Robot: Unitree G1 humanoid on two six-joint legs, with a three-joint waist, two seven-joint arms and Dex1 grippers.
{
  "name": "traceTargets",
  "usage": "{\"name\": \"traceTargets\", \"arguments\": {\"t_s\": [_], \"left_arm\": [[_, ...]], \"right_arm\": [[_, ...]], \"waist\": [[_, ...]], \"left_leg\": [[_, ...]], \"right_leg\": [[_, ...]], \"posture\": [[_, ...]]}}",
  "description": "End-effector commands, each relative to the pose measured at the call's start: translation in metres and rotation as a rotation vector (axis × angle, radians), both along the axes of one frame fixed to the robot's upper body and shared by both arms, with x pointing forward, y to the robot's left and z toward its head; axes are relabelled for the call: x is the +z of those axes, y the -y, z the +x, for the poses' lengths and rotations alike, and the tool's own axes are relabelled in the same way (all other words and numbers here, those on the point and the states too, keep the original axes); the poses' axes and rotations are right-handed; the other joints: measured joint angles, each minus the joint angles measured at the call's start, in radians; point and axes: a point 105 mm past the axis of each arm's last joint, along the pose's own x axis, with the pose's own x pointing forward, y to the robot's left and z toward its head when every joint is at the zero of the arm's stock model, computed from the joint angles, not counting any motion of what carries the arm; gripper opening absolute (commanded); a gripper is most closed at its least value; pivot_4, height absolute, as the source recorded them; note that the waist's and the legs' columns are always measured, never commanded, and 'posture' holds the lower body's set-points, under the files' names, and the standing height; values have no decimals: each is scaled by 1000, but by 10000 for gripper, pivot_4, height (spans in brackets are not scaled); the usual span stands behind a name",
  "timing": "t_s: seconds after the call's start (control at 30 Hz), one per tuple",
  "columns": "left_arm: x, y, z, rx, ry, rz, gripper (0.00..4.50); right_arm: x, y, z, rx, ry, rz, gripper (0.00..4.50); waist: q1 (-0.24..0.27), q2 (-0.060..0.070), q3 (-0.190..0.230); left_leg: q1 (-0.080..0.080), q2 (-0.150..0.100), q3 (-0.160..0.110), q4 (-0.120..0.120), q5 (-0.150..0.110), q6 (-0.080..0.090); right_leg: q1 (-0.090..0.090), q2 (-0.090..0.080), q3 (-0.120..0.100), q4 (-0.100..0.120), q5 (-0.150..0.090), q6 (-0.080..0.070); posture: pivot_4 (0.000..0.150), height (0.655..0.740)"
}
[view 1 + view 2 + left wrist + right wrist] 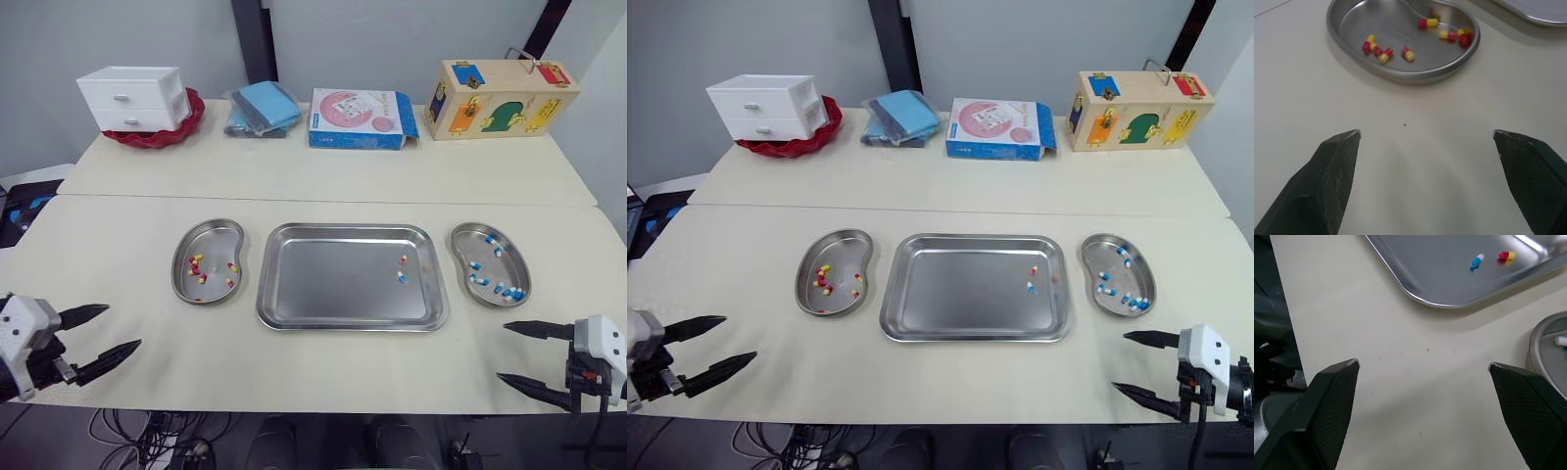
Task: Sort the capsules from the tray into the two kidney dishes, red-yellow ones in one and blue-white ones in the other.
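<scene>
As I look down through the head camera, a rectangular stainless-steel tray [333,279] sits mid-desk [127,255] between two steel kidney dishes, so either arm has a short carry. Two capsules lie at the tray's right end: one red-yellow capsule [403,259] and, just nearer me, one blue-white capsule [401,277]. The left kidney dish [214,245] holds a handful of red-yellow capsules [196,262]; the right kidney dish [500,266] holds blue-white capsules [509,291]. My left hand [122,326] and right hand [504,351] hover at the near desk edge, each spread wide and empty, well apart from the tray.

In the left wrist view, the black fingers [1334,166] stand wide over bare desk, aimed at the red-yellow dish.

In the right wrist view, the fingers [1332,396] are also wide, facing the tray's corner and both loose capsules. I judge the sort nearly done, with the right hand better placed.
</scene>
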Motion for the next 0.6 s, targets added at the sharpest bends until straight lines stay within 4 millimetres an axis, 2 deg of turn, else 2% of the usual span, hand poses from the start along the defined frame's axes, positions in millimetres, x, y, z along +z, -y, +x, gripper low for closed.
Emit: {"name": "traceTargets", "arguments": {"t_s": [0.03, 0.07, 0.13, 0.2, 0.37, 0.5, 0.6], "left_arm": [[7, 24, 2, -95, 51, -35, 45000], [8, 29, 2, -113, 63, -44, 45000], [8, 56, 1, -201, 108, -106, 45000], [7, 83, -3, -292, 159, -173, 45000], [5, 127, -10, -441, 281, -302, 45000], [4, 153, -14, -498, 375, -405, 45000], [1, 168, -17, -534, 425, -455, 45000]], "right_arm": [[26, -15, 6, -7, 61, 62, 44568], [30, -19, 7, -10, 65, 78, 44568], [39, -36, 10, -28, 100, 123, 44568], [41, -47, 16, -63, 102, 115, 44568], [42, -74, 30, -52, 46, 40, 44568], [39, -90, 44, -90, -6, 2, 44568], [36, -98, 64, -196, -25, -13, 44568]], "waist": [[1, 0, 0], [1, 0, 0], [3, 0, 0], [4, 0, 0], [7, 0, -1], [10, -1, -2], [14, -1, -2]], "left_leg": [[0, 0, 0, 0, 0, 0], [0, 0, 0, 0, 0, 0], [0, 0, 0, 0, 0, 0], [0, 0, 0, 0, 0, 0], [0, 0, -2, 2, 0, 0], [-1, 0, -2, 3, 0, 0], [-1, -1, -3, 4, 0, 0]], "right_leg": [[0, 0, 0, 0, 0, 0], [0, 0, 0, 0, 0, 0], [0, 0, 0, 0, 0, 0], [1, 0, 0, 0, 0, 0], [2, 0, -1, 0, 1, 0], [2, 0, -1, -1, 1, 1], [2, 0, -2, -1, 1, 1]], "posture": [[1500, 7400], [1500, 7400], [1500, 7400], [1500, 7400], [1500, 7400], [1500, 7400], [1500, 7400]]}}
